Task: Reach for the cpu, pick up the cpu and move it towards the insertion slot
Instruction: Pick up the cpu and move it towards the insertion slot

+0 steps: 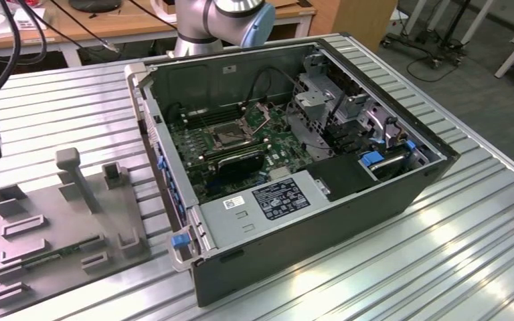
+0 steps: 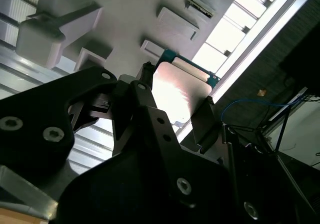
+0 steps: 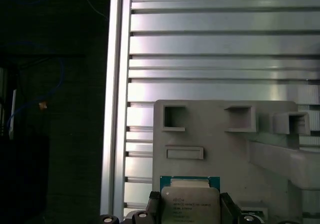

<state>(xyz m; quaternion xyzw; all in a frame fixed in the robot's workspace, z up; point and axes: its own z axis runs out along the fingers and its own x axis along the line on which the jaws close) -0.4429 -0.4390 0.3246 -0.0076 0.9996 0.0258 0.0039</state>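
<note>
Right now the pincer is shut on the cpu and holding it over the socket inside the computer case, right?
No. The pincer is shut on the cpu, but holds it over the grey fixture tray, outside the computer case; the first wrist view shows the tray behind the chip.

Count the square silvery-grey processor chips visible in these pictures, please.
1: the square silvery-grey cpu, held by the black gripper in both wrist views. Others may be hidden.

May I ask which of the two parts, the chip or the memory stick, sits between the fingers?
The square silvery chip: the fingers clamp its opposite edges, while the long green memory stick lies on the grey tray.
</note>
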